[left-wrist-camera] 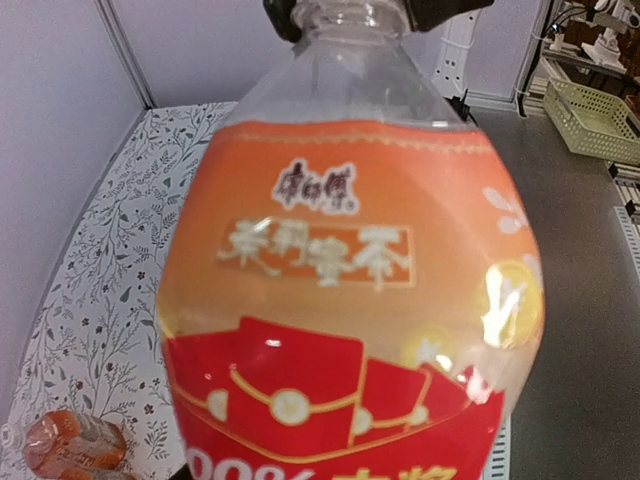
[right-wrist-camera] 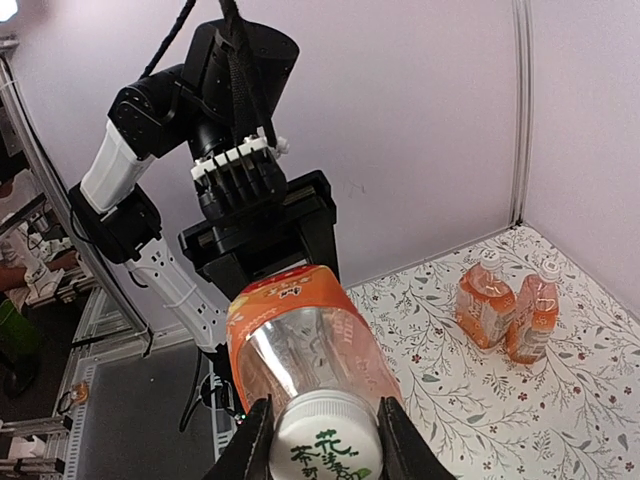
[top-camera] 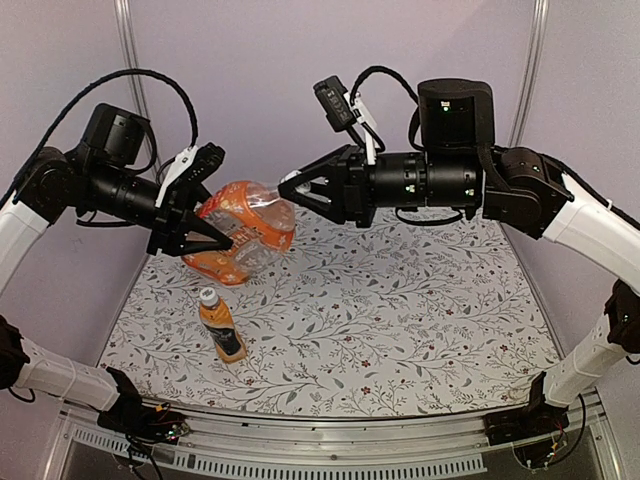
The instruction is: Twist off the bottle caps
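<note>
A large clear bottle (top-camera: 250,232) with an orange and red label is held in the air, lying on its side. My left gripper (top-camera: 218,205) is shut around its body; in the left wrist view the bottle (left-wrist-camera: 345,300) fills the frame and hides my fingers. My right gripper (top-camera: 288,188) is opening around its white cap (right-wrist-camera: 325,450), with one finger (right-wrist-camera: 255,445) on each side. A small orange bottle (top-camera: 220,325) with a white cap stands on the table below. Two small capped bottles (right-wrist-camera: 485,300) stand together in the right wrist view.
The flowered table mat (top-camera: 400,320) spreads to the right of the small bottle. Lilac walls close the back and sides. A metal rail (top-camera: 330,440) runs along the near edge. Small bottles (left-wrist-camera: 75,445) show at the lower left of the left wrist view.
</note>
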`<state>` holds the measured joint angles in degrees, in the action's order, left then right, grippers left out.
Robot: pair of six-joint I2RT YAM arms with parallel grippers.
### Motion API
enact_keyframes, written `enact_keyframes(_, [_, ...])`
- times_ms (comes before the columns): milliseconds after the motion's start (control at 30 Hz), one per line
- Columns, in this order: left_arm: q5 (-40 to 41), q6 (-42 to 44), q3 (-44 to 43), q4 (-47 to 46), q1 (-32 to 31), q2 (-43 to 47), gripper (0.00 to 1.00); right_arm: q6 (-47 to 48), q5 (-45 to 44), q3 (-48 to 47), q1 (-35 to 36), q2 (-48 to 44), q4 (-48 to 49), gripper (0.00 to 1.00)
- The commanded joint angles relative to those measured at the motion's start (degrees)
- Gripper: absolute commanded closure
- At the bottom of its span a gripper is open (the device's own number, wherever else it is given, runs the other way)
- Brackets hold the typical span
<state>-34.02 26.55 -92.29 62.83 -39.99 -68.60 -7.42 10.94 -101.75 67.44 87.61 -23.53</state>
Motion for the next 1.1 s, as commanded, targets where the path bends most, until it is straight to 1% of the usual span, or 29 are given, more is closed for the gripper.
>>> enact_keyframes(0, [4.60,-1.80,-0.81,-2.81,-0.57,0.57,0.65,-1.66,-3.40,-1.18,0.52,0.76,-2.26,0.37])
enact_keyframes(33, [6.32,-1.38,-0.71,-3.13,-0.66,0.76,0.65,-2.89,-4.57,-1.12,0.58,0.59,-2.71,0.17])
enact_keyframes(67, [8.40,-0.81,-0.58,-3.53,-0.82,1.01,0.65,-4.03,-6.41,-1.16,0.59,0.42,-3.17,0.05])
enact_keyframes(100, [11.58,0.12,-0.41,-4.36,-1.18,1.32,0.63,-5.96,-8.81,-1.12,0.59,0.01,-3.76,0.02])
enact_keyframes(167, [20.05,3.66,0.26,-6.87,-2.56,1.82,0.64,-10.95,-12.97,-1.15,0.21,-0.75,-4.87,0.01])
enact_keyframes(233, [30.00,9.34,1.79,-10.75,-4.96,2.74,0.66,-15.62,-14.21,-0.76,-0.75,-1.64,-5.48,0.01])
enact_keyframes(300, [39.88,16.83,4.98,-17.02,-8.08,4.42,0.66,-19.84,-14.48,-0.68,-1.83,-1.99,-6.50,0.01])
enact_keyframes(367, [46.88,26.57,10.43,-25.81,-11.50,7.34,0.64,-22.29,-15.40,-0.77,-2.97,-1.80,-7.89,0.04])
enact_keyframes(433, [51.89,36.36,17.37,-37.00,-15.13,10.99,0.64,-25.23,-13.81,-0.78,-4.44,-1.21,-8.38,0.08])
enact_keyframes(500, [54.38,44.03,23.25,-44.99,-17.50,13.40,0.64,-26.19,-11.84,-1.34,-4.68,-0.60,-8.17,0.12])
enact_keyframes(533, [55.69,46.30,25.46,-47.03,-18.45,13.91,0.64,-26.23,-10.04,-1.54,-4.65,-0.34,-7.71,0.15])
enact_keyframes(567, [56.83,47.50,26.13,-47.67,-19.21,14.03,0.64,-26.44,-8.96,-1.64,-4.64,0.10,-7.39,0.18])
enact_keyframes(700, [59.86,46.80,26.31,-47.75,-20.69,13.34,0.64,-27.24,-6.44,-1.42,-4.67,0.88,-6.43,0.27])
enact_keyframes(800, [61.23,45.69,25.74,-47.67,-20.83,12.72,0.64,-28.35,-4.55,0.43,-4.65,0.69,-5.11,0.29])
enact_keyframes(900, [61.66,44.83,25.74,-47.57,-20.83,12.52,0.64,-29.75,-4.96,3.81,-4.64,-0.79,-2.89,0.31])
enact_keyframes(967, [61.30,44.88,26.11,-47.53,-20.86,12.77,0.64,-30.21,-5.42,5.47,-4.63,-1.56,-1.50,0.40])
enact_keyframes(1000, [61.19,44.89,26.23,-47.50,-20.91,12.79,0.65,-30.28,-5.17,5.85,-4.66,-1.70,-0.92,0.46])
enact_keyframes(1033, [61.11,44.98,26.36,-47.46,-20.92,12.77,0.65,-30.22,-4.54,5.82,-4.61,-1.65,-0.33,0.55])
enact_keyframes(1067, [61.03,45.00,26.37,-47.38,-20.92,12.77,0.66,-30.28,-3.94,5.61,-4.62,-1.51,-0.15,0.60])
